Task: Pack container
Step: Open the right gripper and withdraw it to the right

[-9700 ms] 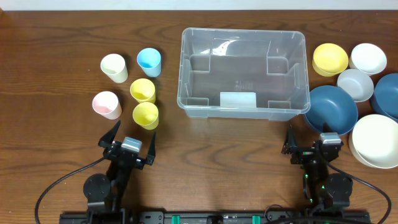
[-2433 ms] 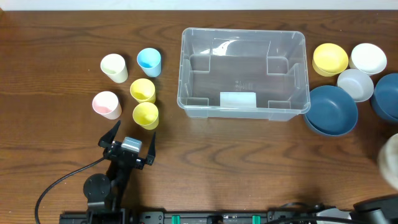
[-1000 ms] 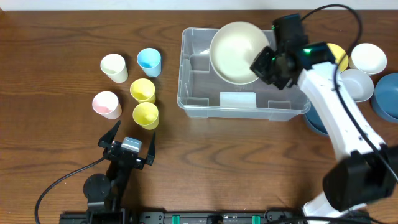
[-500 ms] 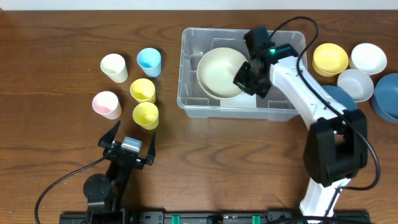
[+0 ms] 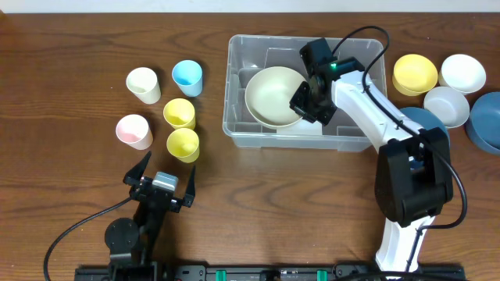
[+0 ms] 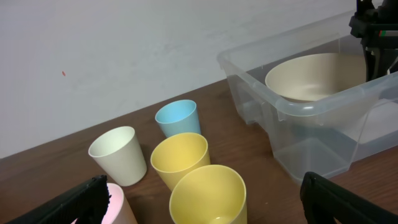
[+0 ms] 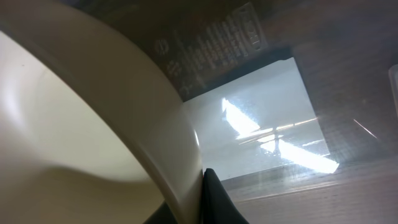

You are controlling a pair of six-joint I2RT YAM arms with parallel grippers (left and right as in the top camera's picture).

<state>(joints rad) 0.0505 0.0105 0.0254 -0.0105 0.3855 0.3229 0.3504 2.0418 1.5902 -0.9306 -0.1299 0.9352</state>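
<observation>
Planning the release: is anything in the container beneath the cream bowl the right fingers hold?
Yes, a flat white rectangular piece. It lies on the container's floor, partly under the cream bowl, and shows in the right wrist view. The right gripper grips the bowl's rim.

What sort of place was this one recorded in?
Probably a robotics lab bench, not a kitchen: a brown wooden table against a plain white wall, plastic cups and bowls sorted either side of a large clear plastic container, and the right gripper holding a cream bowl in it.
</observation>
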